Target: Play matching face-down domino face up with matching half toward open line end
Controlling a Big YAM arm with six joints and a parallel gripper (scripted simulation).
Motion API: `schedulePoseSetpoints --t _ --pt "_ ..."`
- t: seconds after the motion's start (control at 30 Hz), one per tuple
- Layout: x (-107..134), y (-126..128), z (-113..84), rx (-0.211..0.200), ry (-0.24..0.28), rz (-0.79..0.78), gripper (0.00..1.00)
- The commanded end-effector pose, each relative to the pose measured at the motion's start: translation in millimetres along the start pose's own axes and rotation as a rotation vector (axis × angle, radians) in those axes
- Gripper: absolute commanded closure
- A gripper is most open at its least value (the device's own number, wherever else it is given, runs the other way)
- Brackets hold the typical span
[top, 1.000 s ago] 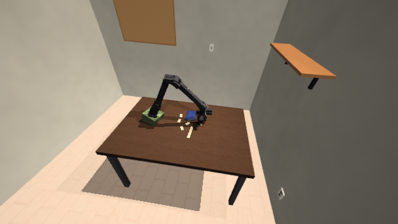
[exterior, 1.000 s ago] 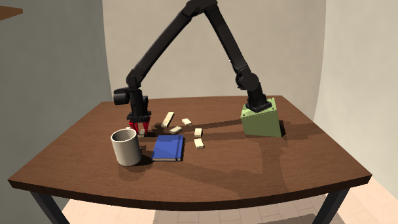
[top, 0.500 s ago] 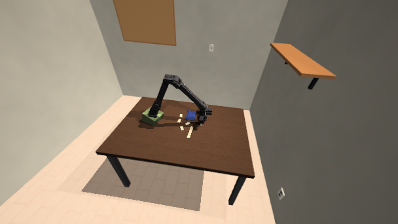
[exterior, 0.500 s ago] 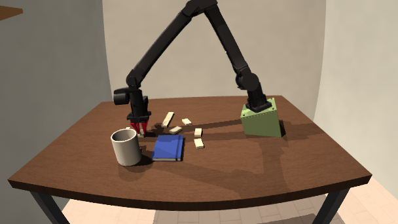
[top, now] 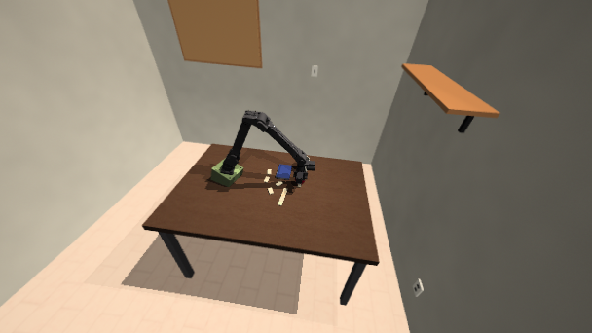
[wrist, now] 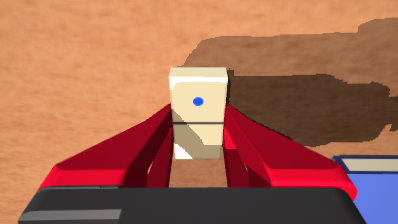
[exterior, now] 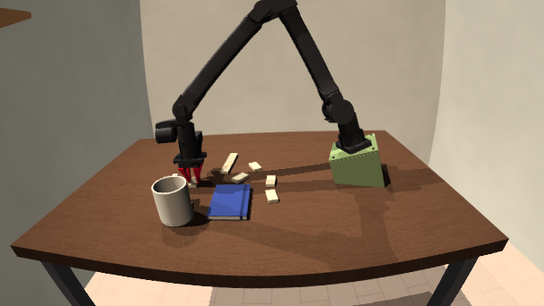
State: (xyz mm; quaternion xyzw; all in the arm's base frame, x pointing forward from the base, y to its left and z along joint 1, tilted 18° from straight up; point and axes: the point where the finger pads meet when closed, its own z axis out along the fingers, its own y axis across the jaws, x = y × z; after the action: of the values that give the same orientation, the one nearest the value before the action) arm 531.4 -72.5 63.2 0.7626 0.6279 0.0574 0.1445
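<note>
My gripper [wrist: 198, 113] is shut on a cream domino [wrist: 197, 112], its red fingers pressing the two long sides. The side facing the wrist camera shows one blue pip on the far half; the near half is shaded. In the exterior view the gripper [exterior: 191, 172] points straight down at the table just behind the mug, which hides little of the held domino. The line of dominoes [exterior: 229, 162] lies flat to the right of the gripper, also seen in the top view [top: 282, 196]. Several loose dominoes [exterior: 270, 181] lie around it.
A grey mug [exterior: 173, 200] stands directly in front of the gripper. A blue notebook [exterior: 230, 201] lies beside the mug; its corner shows in the wrist view [wrist: 372, 190]. The arm's green base [exterior: 358, 163] stands at the right.
</note>
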Motion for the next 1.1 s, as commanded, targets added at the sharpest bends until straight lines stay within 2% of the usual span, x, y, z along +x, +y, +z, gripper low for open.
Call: schedulePoseSetpoints --t 0.0,1.07 --pt "-4.1 5.8 -0.5 -0.011 -0.002 0.001 0.78" --pt "-4.0 5.5 -1.1 -0.009 -0.002 0.001 0.78"
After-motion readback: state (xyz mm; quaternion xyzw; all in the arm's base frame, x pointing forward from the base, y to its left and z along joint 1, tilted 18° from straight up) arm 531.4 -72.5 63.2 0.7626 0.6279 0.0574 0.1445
